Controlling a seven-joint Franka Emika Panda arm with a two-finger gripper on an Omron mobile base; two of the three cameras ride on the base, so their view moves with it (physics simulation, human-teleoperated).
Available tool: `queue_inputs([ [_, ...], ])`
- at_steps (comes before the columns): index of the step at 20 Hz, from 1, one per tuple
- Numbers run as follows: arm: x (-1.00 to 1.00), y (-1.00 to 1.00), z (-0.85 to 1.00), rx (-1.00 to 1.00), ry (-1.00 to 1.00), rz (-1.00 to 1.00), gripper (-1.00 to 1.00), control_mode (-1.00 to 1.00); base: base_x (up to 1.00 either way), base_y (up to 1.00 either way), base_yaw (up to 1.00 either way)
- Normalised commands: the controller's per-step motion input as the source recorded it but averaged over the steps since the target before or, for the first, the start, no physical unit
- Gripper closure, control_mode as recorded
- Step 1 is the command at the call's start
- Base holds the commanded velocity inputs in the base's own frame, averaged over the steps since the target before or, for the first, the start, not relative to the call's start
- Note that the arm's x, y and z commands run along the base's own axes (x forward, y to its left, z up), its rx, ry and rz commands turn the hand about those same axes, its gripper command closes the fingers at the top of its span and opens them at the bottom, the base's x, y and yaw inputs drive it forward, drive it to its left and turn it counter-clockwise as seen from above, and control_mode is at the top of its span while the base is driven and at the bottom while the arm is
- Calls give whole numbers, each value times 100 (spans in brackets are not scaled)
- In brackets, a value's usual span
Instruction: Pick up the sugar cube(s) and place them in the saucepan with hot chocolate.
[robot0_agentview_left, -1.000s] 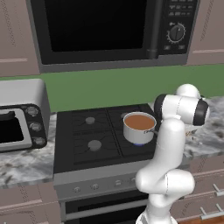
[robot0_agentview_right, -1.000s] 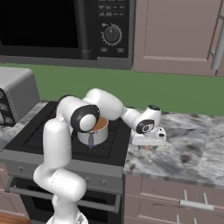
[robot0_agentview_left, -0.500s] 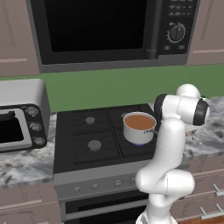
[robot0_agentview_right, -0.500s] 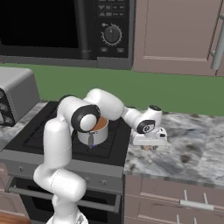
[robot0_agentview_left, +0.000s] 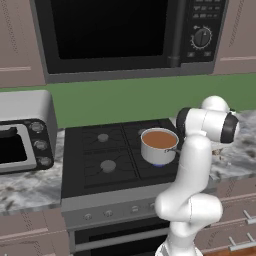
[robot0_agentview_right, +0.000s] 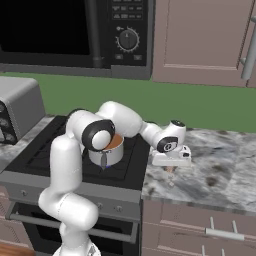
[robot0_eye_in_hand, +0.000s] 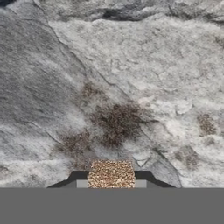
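Observation:
A tan, speckled sugar cube (robot0_eye_in_hand: 111, 171) rests on the marbled grey counter (robot0_eye_in_hand: 131, 87), right of the stove. My gripper (robot0_eye_in_hand: 111, 180) reaches down over it, its dark fingertips (robot0_eye_in_hand: 78, 177) pressed against the cube's two sides, so it is shut on the cube. From the right base camera the hand (robot0_agentview_right: 170, 156) hangs low over the counter with the cube (robot0_agentview_right: 170, 169) just under it. The saucepan with hot chocolate (robot0_agentview_left: 159, 145) stands on the front right burner, brown liquid inside, also seen behind my arm's elbow (robot0_agentview_right: 114, 148).
The black stove (robot0_agentview_left: 100, 160) has other bare burners. A silver toaster oven (robot0_agentview_left: 22, 132) sits on the counter at the left. A microwave (robot0_agentview_left: 125, 35) hangs above the stove. Cabinets line the wall; the marbled counter (robot0_agentview_right: 215, 175) runs off to the right.

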Motion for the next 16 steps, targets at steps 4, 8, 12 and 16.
queue_inputs([
  [4, -57, 0, 46, 8, -16, 0, 100, -100, 0, 0, 0],
  [8, -74, 10, 71, 11, -25, 0, 100, -100, 0, 0, 0],
  [12, -66, 36, 72, 7, -25, 0, 100, -100, 0, 0, 0],
  [16, -37, 64, 65, 1, -20, 0, 100, -100, 0, 0, 0],
])
